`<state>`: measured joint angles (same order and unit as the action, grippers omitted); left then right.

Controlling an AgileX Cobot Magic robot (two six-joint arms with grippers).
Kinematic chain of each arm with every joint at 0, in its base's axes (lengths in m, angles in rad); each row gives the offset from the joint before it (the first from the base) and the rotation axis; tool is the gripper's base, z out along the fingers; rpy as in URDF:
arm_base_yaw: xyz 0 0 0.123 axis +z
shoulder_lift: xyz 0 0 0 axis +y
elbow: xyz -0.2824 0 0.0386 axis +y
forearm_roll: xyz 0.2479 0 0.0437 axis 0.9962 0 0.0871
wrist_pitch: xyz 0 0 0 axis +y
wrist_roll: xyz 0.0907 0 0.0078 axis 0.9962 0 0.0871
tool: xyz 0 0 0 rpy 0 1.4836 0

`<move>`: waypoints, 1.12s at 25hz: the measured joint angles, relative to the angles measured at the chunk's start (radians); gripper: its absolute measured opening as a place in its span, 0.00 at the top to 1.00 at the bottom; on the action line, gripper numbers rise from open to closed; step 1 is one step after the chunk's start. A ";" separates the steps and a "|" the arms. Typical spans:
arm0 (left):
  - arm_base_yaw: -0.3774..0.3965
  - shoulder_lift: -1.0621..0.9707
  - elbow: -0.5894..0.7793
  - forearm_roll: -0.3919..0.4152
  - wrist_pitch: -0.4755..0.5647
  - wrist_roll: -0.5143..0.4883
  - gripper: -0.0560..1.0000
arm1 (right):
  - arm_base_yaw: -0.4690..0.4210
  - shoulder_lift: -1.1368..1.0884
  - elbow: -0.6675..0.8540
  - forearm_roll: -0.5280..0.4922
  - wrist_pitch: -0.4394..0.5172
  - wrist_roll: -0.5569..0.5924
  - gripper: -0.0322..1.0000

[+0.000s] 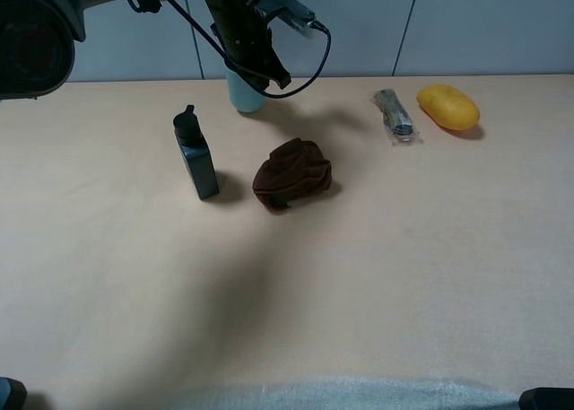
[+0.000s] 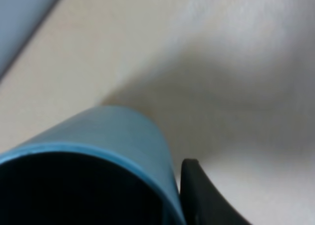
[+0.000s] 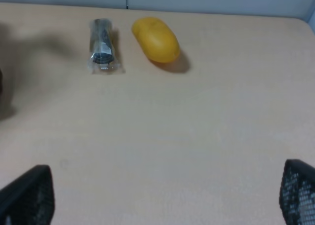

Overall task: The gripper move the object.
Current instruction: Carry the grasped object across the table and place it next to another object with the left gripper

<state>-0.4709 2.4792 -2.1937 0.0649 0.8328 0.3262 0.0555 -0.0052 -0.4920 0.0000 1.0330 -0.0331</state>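
1. Table (image 1: 377,293): pale wood-coloured top that carries everything below.
2. My left pincer (image 1: 257,69): black, with black cables looping off it, reaching to the far edge of the table and set down over the cup (image 1: 244,96). In the left wrist view one dark finger (image 2: 202,200) lies just beside the cup's outer wall. The other finger is out of sight, so I cannot tell whether I am clamped on the cup or merely around it.
3. My right pincer (image 3: 163,198): spread wide, fingertips at opposite edges of the right wrist view, nothing between them but bare table.
4. Brown cloth (image 1: 292,174): crumpled in a heap near mid-table, just to the right of the dark bottle.
5. Dark bottle (image 1: 195,154): flat-sided, upright, well apart from the cup and nearer the camera.
6. Cup, the task's thing: light blue-teal, dark inside (image 2: 74,190), upright at the far edge next to the grey wall, under my left pincer.
7. Yellow rounded object (image 1: 447,107): far right on the table.
8. Clear packet (image 1: 395,116): holds a dark cylindrical item and lies just to the left of the yellow object, apart from it.
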 joint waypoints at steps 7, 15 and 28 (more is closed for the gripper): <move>0.000 0.000 -0.074 0.003 0.075 -0.007 0.87 | 0.000 0.000 0.000 0.000 0.000 0.000 0.30; -0.016 -0.037 -0.077 0.003 0.127 -0.059 0.87 | 0.000 0.000 0.000 0.000 0.000 0.000 0.30; -0.047 -0.110 -0.084 0.004 0.198 -0.122 0.88 | 0.000 0.000 0.000 0.000 0.000 0.000 0.30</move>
<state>-0.5182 2.3691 -2.2775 0.0692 1.0310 0.2038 0.0555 -0.0052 -0.4920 0.0000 1.0330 -0.0331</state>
